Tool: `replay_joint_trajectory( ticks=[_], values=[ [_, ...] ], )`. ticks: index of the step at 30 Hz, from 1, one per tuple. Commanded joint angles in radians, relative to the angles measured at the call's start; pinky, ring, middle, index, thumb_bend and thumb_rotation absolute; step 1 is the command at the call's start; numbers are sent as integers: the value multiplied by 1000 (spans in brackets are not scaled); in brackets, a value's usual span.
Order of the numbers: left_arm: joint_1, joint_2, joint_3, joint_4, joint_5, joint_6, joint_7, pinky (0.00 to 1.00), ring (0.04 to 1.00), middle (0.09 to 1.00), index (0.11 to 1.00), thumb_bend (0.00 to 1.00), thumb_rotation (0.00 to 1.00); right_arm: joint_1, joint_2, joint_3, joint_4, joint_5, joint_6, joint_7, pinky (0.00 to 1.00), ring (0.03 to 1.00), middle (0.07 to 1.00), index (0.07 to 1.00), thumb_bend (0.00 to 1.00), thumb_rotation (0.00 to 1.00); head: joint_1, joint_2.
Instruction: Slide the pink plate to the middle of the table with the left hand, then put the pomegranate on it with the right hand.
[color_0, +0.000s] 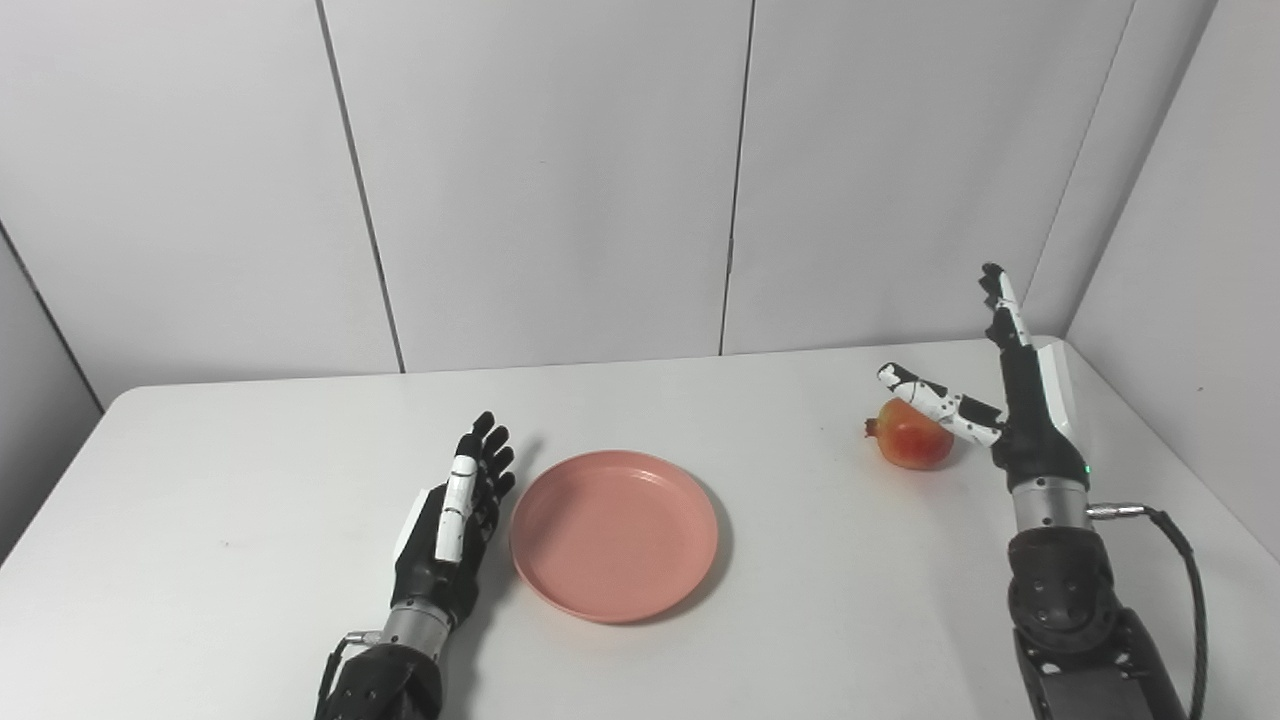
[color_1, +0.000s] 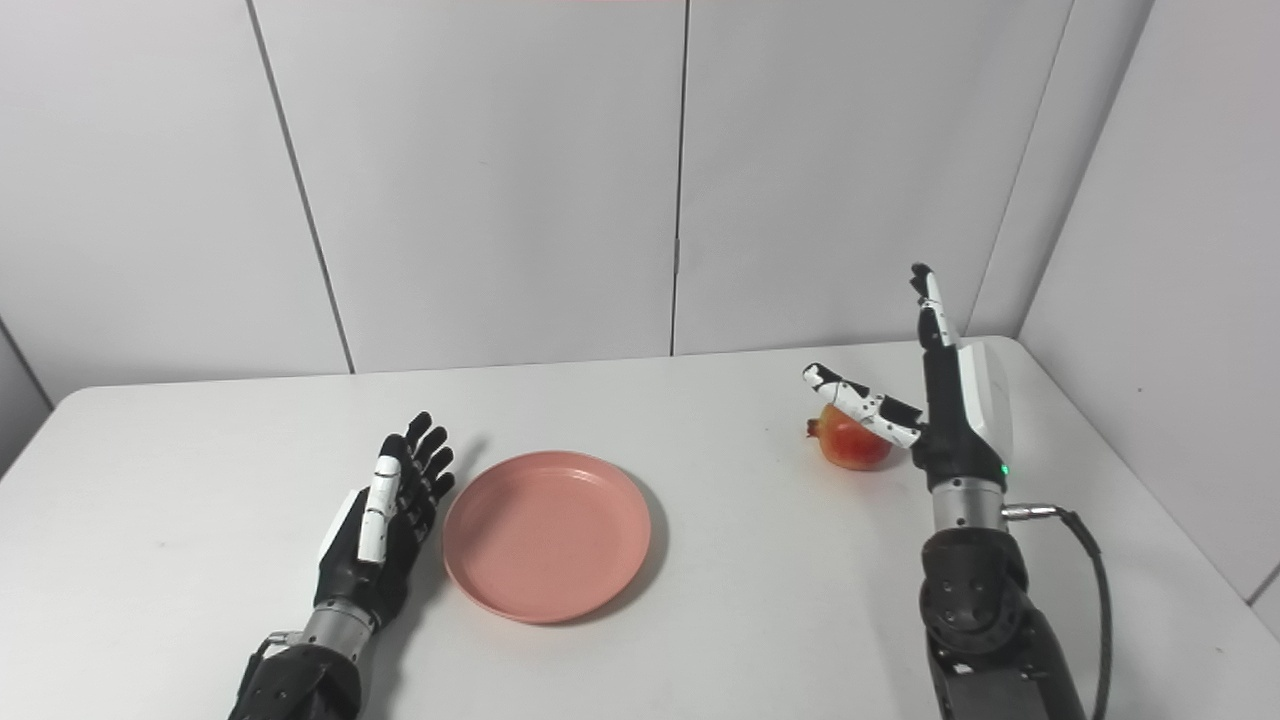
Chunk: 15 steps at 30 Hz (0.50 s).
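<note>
The pink plate lies flat near the middle of the white table. My left hand is open, fingers straight, right beside the plate's left rim. The red pomegranate sits on the table at the right. My right hand is open and raised just right of the fruit, fingers pointing up, its thumb reaching over the fruit's top. I cannot tell whether the thumb touches it. In the right eye view the plate and pomegranate show the same way.
White wall panels stand behind the table and a side wall closes in at the right. The table's right edge runs close to my right arm. A black cable hangs from my right wrist.
</note>
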Motion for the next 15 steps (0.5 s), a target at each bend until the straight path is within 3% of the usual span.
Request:
replay_joint_trajectory(
  ticks=[1, 11, 15],
  values=[
    [-4, 13, 6, -5, -16, -3, -18, 1000, 1000, 1000, 1000, 568, 1000, -58, -26, -2, -4, -18, 23, -30, 850, 920, 934, 954, 872, 478, -7, -1],
    [-1, 24, 8, -2, -29, -8, -39, 1000, 1000, 1000, 1000, 568, 1000, -72, -33, 14, 72, -21, 78, -17, 783, 887, 921, 941, 918, 418, -14, 3],
    [2, 24, 6, -8, -27, -8, -38, 1000, 1000, 1000, 1000, 572, 1000, -78, -36, 31, 98, -16, 99, -4, 692, 852, 922, 937, 945, 405, -12, 6]
  ],
)
